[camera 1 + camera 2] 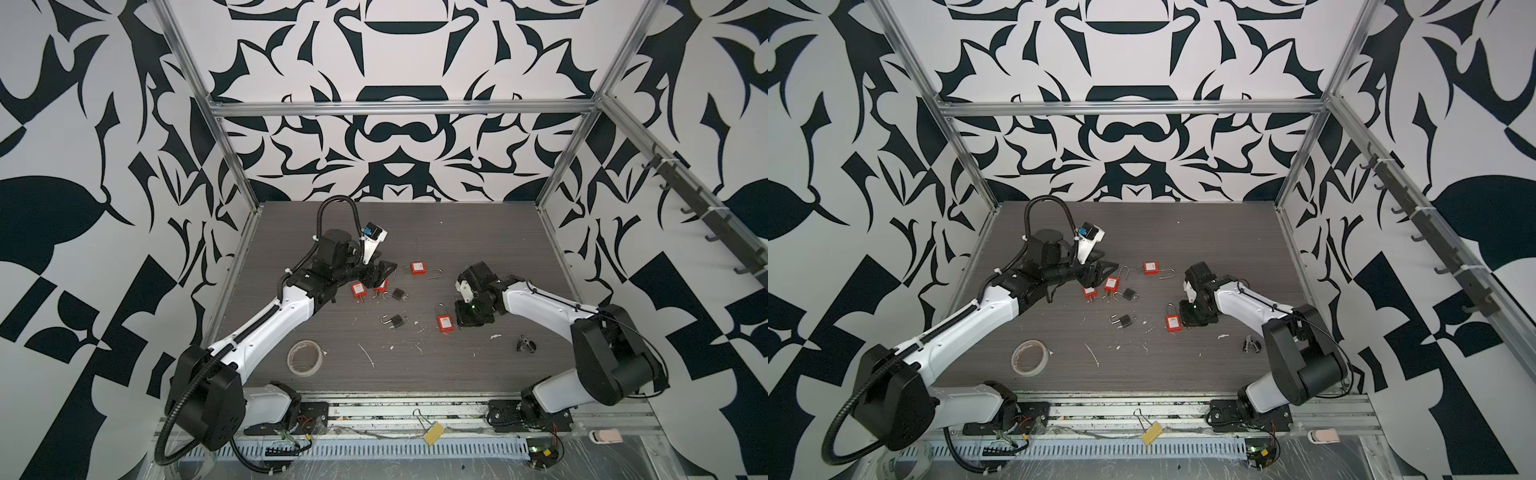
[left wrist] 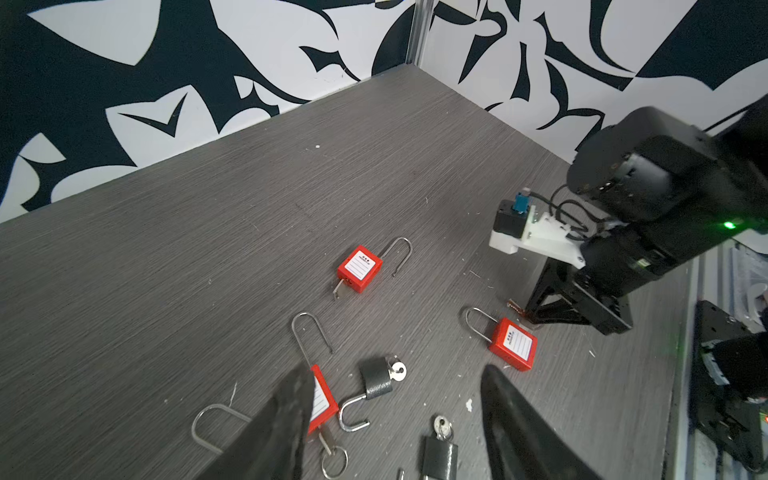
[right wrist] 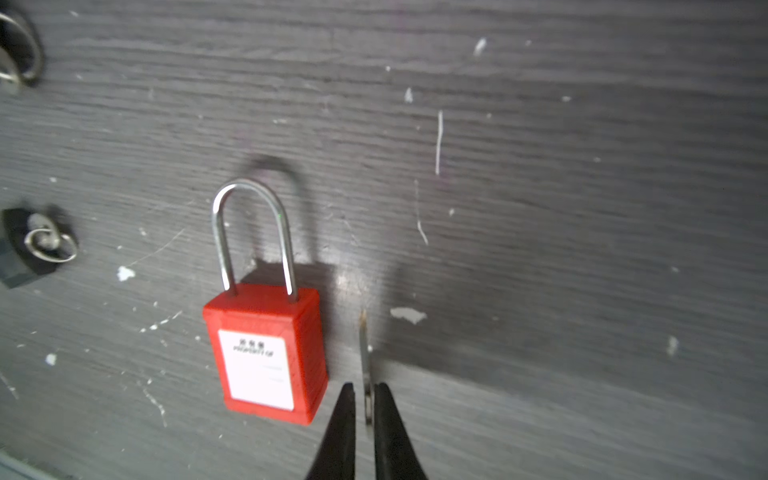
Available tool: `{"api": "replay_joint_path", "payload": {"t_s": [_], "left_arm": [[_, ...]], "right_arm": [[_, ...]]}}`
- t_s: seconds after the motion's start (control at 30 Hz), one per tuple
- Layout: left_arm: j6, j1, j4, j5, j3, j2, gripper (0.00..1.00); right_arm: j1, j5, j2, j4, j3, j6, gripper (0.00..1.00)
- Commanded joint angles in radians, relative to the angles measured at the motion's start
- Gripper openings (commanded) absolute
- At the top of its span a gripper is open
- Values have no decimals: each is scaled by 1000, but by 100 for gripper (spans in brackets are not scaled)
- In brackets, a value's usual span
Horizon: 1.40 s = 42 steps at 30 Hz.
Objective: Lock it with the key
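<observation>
Nearest to us, on the front rail below the worktop (image 1: 457, 374), lay a yellow padlock (image 1: 432, 433). On the worktop's front part sat a tape roll (image 1: 304, 357) to the left. Well apart from it on the right was a small dark object (image 1: 525, 345), which we could not identify.

Farther in, the right tool (image 3: 365, 399) pointed down at the worktop. Its fingers stood only narrowly apart with the key (image 3: 365, 353) upright on edge between them. We saw a sliver of gap at one side, so it did not look clamped. Just beside the key lay the shut red padlock (image 3: 266, 353), flat and label up, with both shackle legs seated in its body. To its left lay the nearer black padlock (image 1: 397, 320), its shackle open.

Beyond that came a cluster: the farther black padlock (image 2: 376, 378) with a key in it, the half-hidden red padlock (image 2: 322, 401) and the leftmost red padlock (image 1: 357, 289). The left tool (image 2: 397, 415) hung over them with its fingers wide apart and nothing between them. One finger (image 2: 282, 424) covered part of the half-hidden red padlock, whose long shackle stood open.

Farthest lay the far red padlock (image 1: 419, 268), alone, its shackle swung open and a key in its base.
</observation>
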Motion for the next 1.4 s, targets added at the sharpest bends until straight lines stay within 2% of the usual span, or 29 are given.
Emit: {"api": "replay_joint_path", "payload": {"t_s": [0.0,0.13,0.27,0.43,0.53,0.6,0.67,0.73,0.87,1.0,1.1,1.17,1.27,1.37], "left_arm": [[-36,2,-32,15,-23,-66,66],[-66,2,-58,13,-47,-106,66],[-90,2,-75,10,-69,-148,66],[-123,2,-123,-8,-75,-188,66],[-130,2,-176,-40,-65,-209,67],[-135,4,-220,-75,-58,-221,67],[-148,10,-262,-106,-51,-235,67],[-165,23,-297,-103,-47,-250,67],[-220,54,-336,-73,-57,-284,69],[-270,97,-373,-52,-64,-295,70],[-311,156,-399,7,-63,-280,70],[-335,187,-401,44,-66,-271,70],[-356,212,-368,93,-83,-262,69],[-358,213,-336,83,-94,-254,69]], "right_arm": [[7,-4,11,12,15,2,21],[10,66,-14,-37,42,-4,30],[11,79,-80,-50,50,-6,38],[33,152,-137,-120,99,-25,40],[142,239,-151,-145,163,-66,41],[261,309,-150,-106,186,-146,44],[342,313,-149,-24,174,-243,47],[372,276,-143,67,154,-309,51],[386,178,-90,192,149,-440,52],[405,61,-25,232,162,-704,54],[405,-13,16,230,177,-906,56],[405,-27,55,231,200,-992,58],[405,-85,143,134,292,-1075,59],[404,-126,234,56,388,-1111,60]]}}
